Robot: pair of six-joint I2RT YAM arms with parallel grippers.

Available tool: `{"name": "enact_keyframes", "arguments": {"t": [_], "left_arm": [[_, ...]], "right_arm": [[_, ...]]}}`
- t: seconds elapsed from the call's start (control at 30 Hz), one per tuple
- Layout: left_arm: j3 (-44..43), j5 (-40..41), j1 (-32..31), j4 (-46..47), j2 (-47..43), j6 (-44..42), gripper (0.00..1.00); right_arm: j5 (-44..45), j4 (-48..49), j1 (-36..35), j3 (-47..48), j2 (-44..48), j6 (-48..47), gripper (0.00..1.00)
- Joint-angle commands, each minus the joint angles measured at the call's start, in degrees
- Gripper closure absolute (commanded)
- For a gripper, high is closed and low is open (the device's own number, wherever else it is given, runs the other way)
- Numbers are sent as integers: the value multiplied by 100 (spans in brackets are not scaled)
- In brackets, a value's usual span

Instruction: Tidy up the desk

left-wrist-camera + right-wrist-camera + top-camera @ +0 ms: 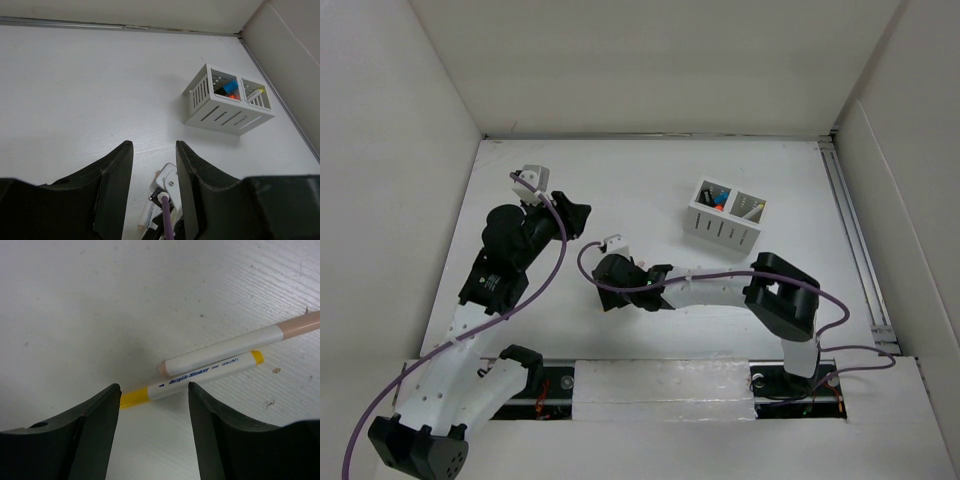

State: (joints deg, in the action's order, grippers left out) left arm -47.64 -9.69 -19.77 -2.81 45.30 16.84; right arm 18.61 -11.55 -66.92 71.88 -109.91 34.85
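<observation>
The white desk [650,175] holds two markers lying side by side in the right wrist view: a yellow-capped acrylic marker [200,376] and a peach-capped one [235,347]. My right gripper [154,386] is open low over the desk, and the yellow marker's end lies just beyond its fingertips. In the top view my right gripper [610,285] hides both markers. My left gripper [578,215] is open and empty above the desk, left of centre. In the left wrist view [153,145] it looks down on the right wrist's camera and one marker [145,216].
A white slotted two-compartment organizer [725,217] stands right of centre with blue, orange and yellow items inside; it also shows in the left wrist view [227,107]. White wall panels enclose the desk on three sides. A metal rail [855,240] runs along the right edge.
</observation>
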Motion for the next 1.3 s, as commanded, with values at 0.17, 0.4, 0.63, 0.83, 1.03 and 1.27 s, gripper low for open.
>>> {"name": "enact_keyframes", "arguments": {"t": [0.17,0.4,0.63,0.83,1.03,1.27], "left_arm": [[-114,-32,-9,237,-30,4,64],[-114,-68,-9,246,-12,21,64],[-105,-77,-9,246,-47,21,64],[-97,-86,-9,246,-74,30,64],[-97,-94,-9,237,-74,38,64],[-105,-120,-9,237,-74,39,64]], "right_arm": [[309,-251,-120,380,-347,4,41],[740,-523,-120,187,-260,153,49],[1048,-655,-120,-332,66,277,51],[1250,-884,-120,-665,302,435,51],[1233,-779,-120,-1000,672,461,52],[927,-296,142,-895,980,180,51]]}}
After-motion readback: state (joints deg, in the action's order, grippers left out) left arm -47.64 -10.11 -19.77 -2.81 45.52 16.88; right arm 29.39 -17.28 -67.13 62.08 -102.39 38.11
